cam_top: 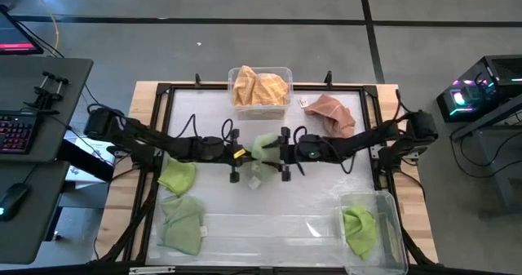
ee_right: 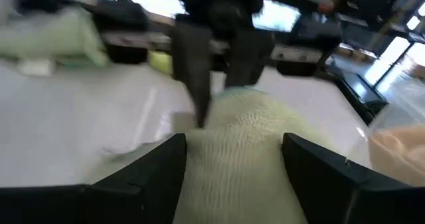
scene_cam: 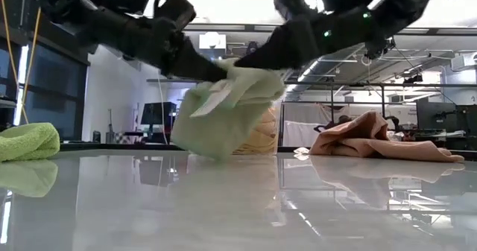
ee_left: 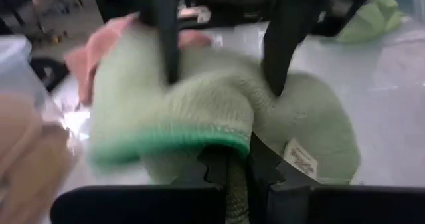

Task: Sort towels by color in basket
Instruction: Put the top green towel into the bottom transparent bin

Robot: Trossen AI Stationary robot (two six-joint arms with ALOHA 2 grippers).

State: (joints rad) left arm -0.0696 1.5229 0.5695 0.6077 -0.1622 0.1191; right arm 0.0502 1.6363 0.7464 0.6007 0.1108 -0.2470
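Note:
A light green towel (cam_top: pixel 263 147) hangs at the table's middle between both grippers. My left gripper (cam_top: pixel 245 153) comes from the left and is shut on it. My right gripper (cam_top: pixel 276 149) comes from the right, its fingers around a thick bunch of the same towel. Two more green towels (cam_top: pixel 179 214) lie flat at the near left. Another green one (cam_top: pixel 359 228) lies in the near-right bin. Mustard towels (cam_top: pixel 261 86) fill the far bin. A salmon pink towel (cam_top: pixel 333 113) lies on the table at the far right. My left gripper (ee_left: pixel 232 174) pinches a gathered fold (ee_left: pixel 229 151) of the green towel between its two fingers, coming level from the table's left. My right gripper (ee_right: pixel 232 154) has a thick bunch of the towel (ee_right: pixel 232 124) between its widely spaced fingers (ee_left: pixel 282 58), coming slanting down from the right. The towel hangs below both, and its lower end (scene_cam: pixel 220 153) reaches down to about the table top.
A clear bin (cam_top: pixel 284 73) stands at the far edge and another clear bin (cam_top: pixel 390 218) at the near right corner. A black frame (cam_top: pixel 163 91) rims the white table top. A desk with a keyboard (cam_top: pixel 20 132) stands left of the table.

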